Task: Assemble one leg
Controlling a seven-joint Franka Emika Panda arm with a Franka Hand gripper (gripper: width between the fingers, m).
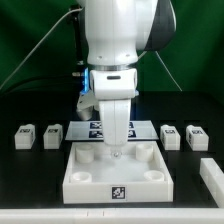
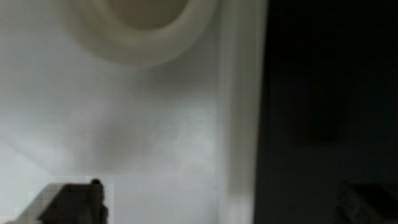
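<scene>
Four legs [image 1: 52, 133] wait on the desk [image 1: 30, 182]; my hand [image 1: 117, 151] (apart, empty) hovers over the tray [image 1: 85, 181], a grasp due next.

Looks like a robotics lab: white arm [image 1: 122, 40] at upper centre, green curtain [image 1: 30, 45] across the upper left, black table [image 1: 25, 185] below, square marker tags on legs [image 1: 25, 136] and tray [image 1: 85, 188] lower down.

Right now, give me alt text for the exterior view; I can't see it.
The white arm's pincer hangs low over the middle of the square white tray's back edge. Two legs sit at the exterior view's left of the tray, two more at its right.
</scene>
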